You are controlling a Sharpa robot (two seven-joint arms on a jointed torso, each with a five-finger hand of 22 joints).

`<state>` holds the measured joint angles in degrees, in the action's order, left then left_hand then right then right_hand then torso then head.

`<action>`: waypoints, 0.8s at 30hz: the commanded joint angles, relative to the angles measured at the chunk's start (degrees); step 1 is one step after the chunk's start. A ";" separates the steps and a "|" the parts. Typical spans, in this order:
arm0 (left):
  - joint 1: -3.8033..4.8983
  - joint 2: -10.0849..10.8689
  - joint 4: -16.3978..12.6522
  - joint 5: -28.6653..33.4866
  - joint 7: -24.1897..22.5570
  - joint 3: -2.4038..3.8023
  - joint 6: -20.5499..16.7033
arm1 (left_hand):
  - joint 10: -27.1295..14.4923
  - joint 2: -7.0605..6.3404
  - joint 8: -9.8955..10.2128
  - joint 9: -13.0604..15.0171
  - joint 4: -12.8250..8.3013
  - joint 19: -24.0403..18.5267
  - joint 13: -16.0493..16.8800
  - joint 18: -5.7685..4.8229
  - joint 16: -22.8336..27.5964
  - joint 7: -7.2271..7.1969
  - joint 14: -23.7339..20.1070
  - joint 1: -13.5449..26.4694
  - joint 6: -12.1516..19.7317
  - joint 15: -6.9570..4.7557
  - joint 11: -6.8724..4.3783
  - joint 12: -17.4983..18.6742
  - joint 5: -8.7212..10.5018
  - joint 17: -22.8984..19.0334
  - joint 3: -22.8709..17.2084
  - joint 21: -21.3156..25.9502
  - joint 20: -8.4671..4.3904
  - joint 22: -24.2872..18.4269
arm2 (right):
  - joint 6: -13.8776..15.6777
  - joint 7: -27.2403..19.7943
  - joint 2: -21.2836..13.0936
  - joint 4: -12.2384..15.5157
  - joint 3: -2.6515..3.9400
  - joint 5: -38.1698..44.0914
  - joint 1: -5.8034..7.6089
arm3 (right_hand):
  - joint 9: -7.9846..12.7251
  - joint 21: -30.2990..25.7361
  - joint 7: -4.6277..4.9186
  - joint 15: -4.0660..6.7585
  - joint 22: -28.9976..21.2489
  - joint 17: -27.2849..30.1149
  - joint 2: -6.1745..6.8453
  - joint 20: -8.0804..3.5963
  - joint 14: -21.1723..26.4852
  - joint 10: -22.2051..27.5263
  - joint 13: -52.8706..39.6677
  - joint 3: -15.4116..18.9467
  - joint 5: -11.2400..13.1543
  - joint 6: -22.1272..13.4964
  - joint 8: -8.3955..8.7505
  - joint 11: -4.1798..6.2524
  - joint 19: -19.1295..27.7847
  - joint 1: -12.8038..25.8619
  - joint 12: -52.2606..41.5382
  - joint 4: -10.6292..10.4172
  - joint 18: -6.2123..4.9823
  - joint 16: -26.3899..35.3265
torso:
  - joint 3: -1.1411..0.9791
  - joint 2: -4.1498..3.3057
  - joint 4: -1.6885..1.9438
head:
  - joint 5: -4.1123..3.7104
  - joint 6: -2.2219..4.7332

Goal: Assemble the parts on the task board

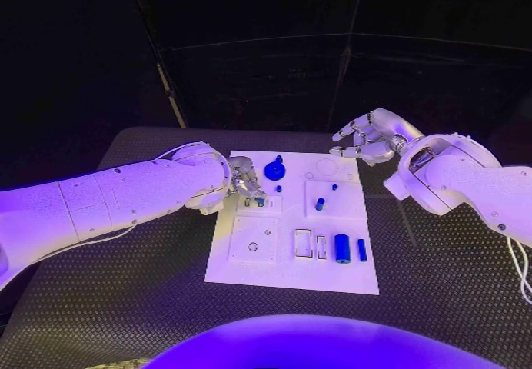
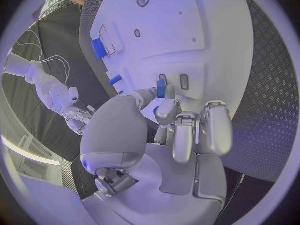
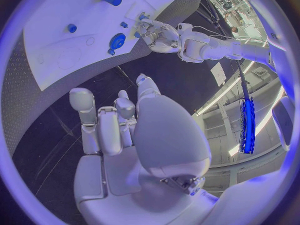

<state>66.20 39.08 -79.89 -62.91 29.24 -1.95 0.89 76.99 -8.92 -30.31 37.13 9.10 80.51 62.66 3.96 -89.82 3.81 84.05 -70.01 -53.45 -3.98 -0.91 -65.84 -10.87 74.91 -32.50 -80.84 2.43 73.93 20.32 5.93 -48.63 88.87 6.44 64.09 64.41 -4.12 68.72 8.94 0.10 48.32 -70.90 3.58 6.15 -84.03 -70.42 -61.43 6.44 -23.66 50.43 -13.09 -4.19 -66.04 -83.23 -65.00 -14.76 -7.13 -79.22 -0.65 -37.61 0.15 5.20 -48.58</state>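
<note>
Left hand [image 1: 242, 178] sits over the task board [image 1: 257, 269], left side toward the far end, pinching a small blue part [image 2: 160, 88] at its fingertips, apparently lining it up with a slot there. Right hand [image 1: 366, 137] hovers off the board's far right corner over the desk [image 1: 443, 277], fingers curled, holding nothing. That leaves the board's near half free, where a blue cylinder [image 1: 343, 248] lies.

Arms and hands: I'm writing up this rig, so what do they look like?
Both arms are bulky white segmented shells. A thin pale cable trails along the left arm and another by the right. The left hand and right hand are silver, many-fingered, with rounded pads.
</note>
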 commanded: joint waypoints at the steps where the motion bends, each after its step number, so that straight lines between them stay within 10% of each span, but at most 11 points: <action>1: -0.05 0.07 0.08 -0.99 0.12 -0.07 2.34 | -0.06 0.24 -0.25 0.10 -8.76 0.18 -0.10 -0.34 -0.18 -0.32 5.95 -0.28 -0.17 -0.12 0.00 0.26 -0.08 15.09 -9.08 -0.09 -0.05 -0.09 | 0.15 -0.51 0.02 0.04 0.05 0.16 0.11 | 0.04 -0.32 -0.22 0.48 -0.09 -0.02 0.11 -0.42 -1.91 0.01 0.05 0.19 -0.19 0.11 -0.40 0.45 -0.12 0.56 0.21 -0.20 -0.84 0.32 | -0.02 0.01 -0.04 | 0.03 -0.02; 24: -0.05 -0.05 -0.06 -1.72 0.28 -0.07 4.39 | -0.16 0.17 -0.29 0.15 -8.85 0.16 -0.31 -0.34 -0.18 -0.31 5.95 -0.25 -0.15 -0.11 0.01 0.47 -0.05 15.09 -9.18 -0.07 -0.05 -0.11 | -0.03 -0.56 0.18 -0.10 0.05 0.16 0.11 | 0.03 -0.34 -0.24 0.49 -0.11 0.01 0.01 -0.43 -1.91 -0.01 0.04 0.19 -0.26 0.17 -0.46 0.48 -0.14 0.53 0.18 -0.24 -0.85 0.36 | -0.04 0.01 0.03 | 0.14 -0.40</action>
<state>66.28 39.01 -79.95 -63.94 29.21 -1.91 3.63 76.97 -8.59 -30.47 37.23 9.09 80.48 62.38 3.96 -89.82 3.71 84.04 -69.79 -53.57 -3.98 -0.89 -65.45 -10.85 74.91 -32.51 -80.84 2.40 73.88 20.29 5.87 -48.50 88.70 6.44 64.09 64.41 -4.12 68.72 8.94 0.10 48.26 -70.91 3.59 6.14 -84.03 -70.42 -61.44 6.44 -23.66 50.43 -13.47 -4.19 -66.04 -83.23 -65.00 -14.76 -7.13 -79.22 -0.69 -37.61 0.15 5.33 -48.94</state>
